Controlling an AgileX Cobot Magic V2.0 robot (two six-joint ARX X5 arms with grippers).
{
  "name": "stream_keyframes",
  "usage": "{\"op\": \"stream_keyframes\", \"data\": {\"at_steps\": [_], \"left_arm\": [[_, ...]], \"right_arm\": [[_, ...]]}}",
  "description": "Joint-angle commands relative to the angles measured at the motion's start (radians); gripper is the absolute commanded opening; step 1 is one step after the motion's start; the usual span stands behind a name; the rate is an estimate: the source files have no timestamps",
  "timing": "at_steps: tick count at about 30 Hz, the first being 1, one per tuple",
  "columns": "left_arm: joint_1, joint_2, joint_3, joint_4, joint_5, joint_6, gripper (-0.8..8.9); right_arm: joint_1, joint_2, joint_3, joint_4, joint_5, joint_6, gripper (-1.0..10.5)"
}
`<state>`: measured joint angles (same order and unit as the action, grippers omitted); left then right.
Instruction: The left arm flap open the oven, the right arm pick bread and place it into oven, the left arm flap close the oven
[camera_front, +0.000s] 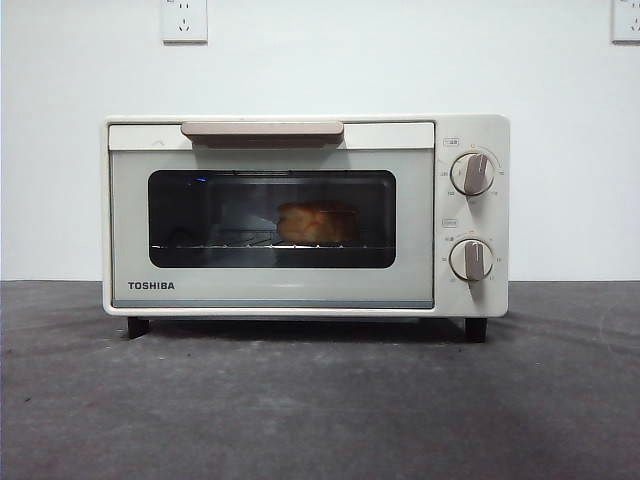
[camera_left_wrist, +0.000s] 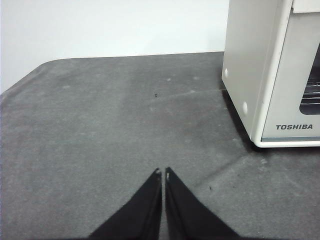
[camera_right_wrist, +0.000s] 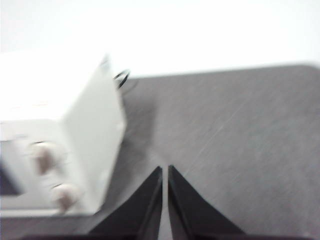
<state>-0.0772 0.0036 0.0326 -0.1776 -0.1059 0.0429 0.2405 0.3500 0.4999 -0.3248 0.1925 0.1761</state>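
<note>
I am seeing the bread (camera_front: 317, 223) sitting on the wire rack (camera_front: 250, 243) inside the oven (camera_front: 305, 215), whose door is standing fully shut, so I am judging the task as finished. The left gripper (camera_left_wrist: 163, 172) is hanging over bare table (camera_left_wrist: 100, 115) beside the oven with its jaws pressed nearly together and holding nothing. The right gripper (camera_right_wrist: 165, 169) is doing likewise on the knob side, clear of everything.

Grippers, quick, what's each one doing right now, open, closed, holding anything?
Left gripper: jaws closed, holding nothing, over the table beside the oven.
Right gripper: jaws closed, holding nothing, off the oven's knob side.
</note>
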Motion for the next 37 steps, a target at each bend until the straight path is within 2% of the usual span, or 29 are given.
{"op": "stream_keyframes", "data": {"at_steps": [1,5,11,21,27,37], "left_arm": [[-0.002,0.000,-0.021,-0.007,0.002,0.011,0.22],[-0.002,0.000,-0.021,-0.007,0.002,0.012,0.22],[-0.002,0.000,-0.021,-0.007,0.002,0.011,0.22],[-0.002,0.000,-0.020,-0.007,0.002,0.012,0.22],[-0.002,0.000,-0.021,-0.007,0.002,0.012,0.22],[-0.002,0.000,-0.020,-0.007,0.002,0.012,0.22]], "right_arm": [[-0.055,-0.093,-0.166,0.156,-0.040,-0.071,0.2],[-0.089,-0.213,-0.348,0.167,-0.039,-0.071,0.2],[-0.128,-0.304,-0.482,0.166,-0.039,-0.064,0.2],[-0.147,-0.346,-0.490,0.157,-0.040,-0.109,0.2],[-0.174,-0.346,-0.490,0.154,-0.092,-0.110,0.2],[-0.175,-0.346,-0.490,0.167,-0.087,-0.107,0.2]]}}
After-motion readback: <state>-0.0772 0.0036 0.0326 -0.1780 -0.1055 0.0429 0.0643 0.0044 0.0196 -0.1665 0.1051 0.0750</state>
